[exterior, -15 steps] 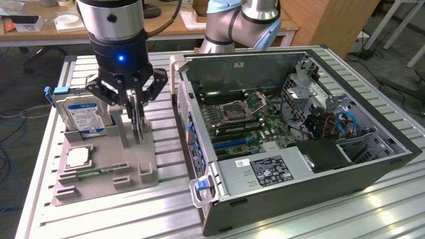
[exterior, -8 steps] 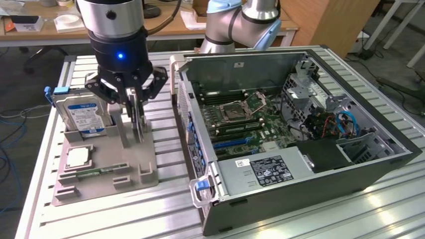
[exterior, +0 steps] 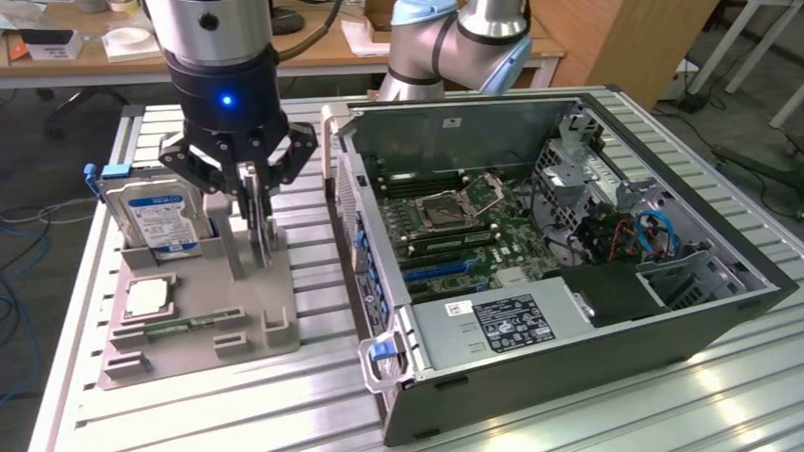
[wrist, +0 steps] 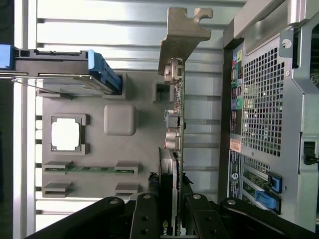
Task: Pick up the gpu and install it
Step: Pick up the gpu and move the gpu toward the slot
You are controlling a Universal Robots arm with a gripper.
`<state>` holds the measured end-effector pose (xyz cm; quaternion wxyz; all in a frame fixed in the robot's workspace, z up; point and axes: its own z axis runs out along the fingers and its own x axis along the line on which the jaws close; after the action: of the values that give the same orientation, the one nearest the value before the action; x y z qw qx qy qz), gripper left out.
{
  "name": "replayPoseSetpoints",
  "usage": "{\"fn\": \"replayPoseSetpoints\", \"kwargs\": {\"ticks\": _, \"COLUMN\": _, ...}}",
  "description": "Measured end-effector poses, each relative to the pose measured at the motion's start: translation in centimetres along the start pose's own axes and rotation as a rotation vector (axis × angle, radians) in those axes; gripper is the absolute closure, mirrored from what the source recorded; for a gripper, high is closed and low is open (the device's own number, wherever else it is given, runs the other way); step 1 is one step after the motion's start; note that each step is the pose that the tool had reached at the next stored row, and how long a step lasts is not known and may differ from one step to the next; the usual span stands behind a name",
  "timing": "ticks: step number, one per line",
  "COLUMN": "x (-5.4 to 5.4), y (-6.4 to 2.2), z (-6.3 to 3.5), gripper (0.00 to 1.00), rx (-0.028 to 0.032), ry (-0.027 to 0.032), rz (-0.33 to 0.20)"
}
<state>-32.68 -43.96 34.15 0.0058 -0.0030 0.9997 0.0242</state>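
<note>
Black jaws, vertical above grey tray (exterior: 270, 315), tight on the upright gpu (wrist: 175, 107).

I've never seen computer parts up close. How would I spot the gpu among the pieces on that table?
Beside the open computer case lies a gray tray of parts. The gpu stands on edge on the tray's case-ward side, right under the gripper. Unlike the boxy hard drive, square chip and narrow memory stick, it is a thin green board with a silvery bracket.
</note>
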Motion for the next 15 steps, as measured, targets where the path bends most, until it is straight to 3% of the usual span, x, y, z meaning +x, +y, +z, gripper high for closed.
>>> {"fn": "replayPoseSetpoints", "kwargs": {"ticks": 15, "x": -0.01, "y": 0.04, "z": -0.77, "gripper": 0.73, "rx": 0.0, "ry": -0.0001, "rz": 0.0}}
